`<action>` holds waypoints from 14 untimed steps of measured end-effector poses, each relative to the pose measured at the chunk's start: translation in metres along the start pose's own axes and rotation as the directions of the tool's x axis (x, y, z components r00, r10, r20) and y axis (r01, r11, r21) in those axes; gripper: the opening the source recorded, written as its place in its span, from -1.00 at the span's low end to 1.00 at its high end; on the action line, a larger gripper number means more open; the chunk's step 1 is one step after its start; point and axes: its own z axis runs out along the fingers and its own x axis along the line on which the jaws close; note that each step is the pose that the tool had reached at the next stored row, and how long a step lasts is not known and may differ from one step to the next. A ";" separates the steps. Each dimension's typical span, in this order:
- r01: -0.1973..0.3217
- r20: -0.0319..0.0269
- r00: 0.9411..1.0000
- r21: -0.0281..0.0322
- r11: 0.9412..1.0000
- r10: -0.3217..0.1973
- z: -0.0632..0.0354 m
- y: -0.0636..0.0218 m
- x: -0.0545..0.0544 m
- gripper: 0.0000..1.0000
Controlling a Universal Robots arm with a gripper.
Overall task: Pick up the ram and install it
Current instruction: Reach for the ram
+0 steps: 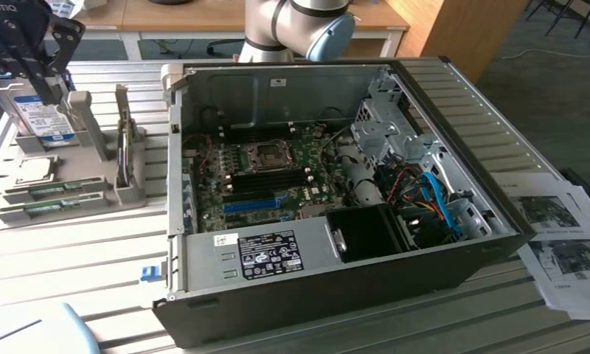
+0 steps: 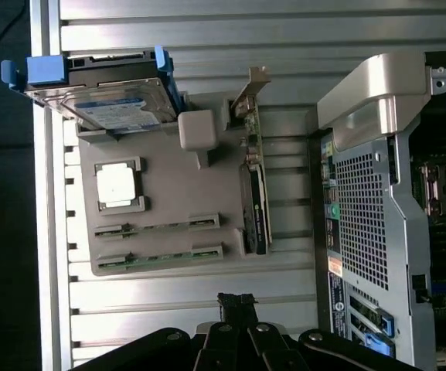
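White letters ending in "OTIQ" stand on the dark body of the gripper (image 1: pixel 49 92); the start of the word runs off the edge. The black label (image 1: pixel 268 253) on the silver power supply (image 1: pixel 206 271) carries white print too small to read. The blue-white label (image 1: pixel 51 127) on the hard drive (image 1: pixel 29 103), the printed sheets (image 1: pixel 560 236) on the counter (image 1: pixel 79 258) and the stickers (image 2: pixel 332 232) on the case back (image 2: pixel 362 178) cannot be read

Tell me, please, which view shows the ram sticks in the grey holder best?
The wrist view: both ram sticks lie full length, seen from above, in the grey holder. The exterior view shows them obliquely at its left edge.
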 end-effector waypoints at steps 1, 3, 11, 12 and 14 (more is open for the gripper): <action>0.000 0.000 1.000 0.000 1.000 0.000 0.0000 -0.0002 0.002 -0.81; 0.000 0.000 1.000 0.000 1.000 0.000 0.0000 -0.0005 0.007 -0.81; 0.000 0.000 1.000 0.000 1.000 0.000 -0.0002 -0.0020 0.026 -0.81; 0.000 0.000 1.000 0.000 1.000 0.000 -0.0003 -0.0022 0.029 -0.81; 0.000 0.000 1.000 0.000 1.000 0.000 -0.0003 -0.0025 0.034 -0.81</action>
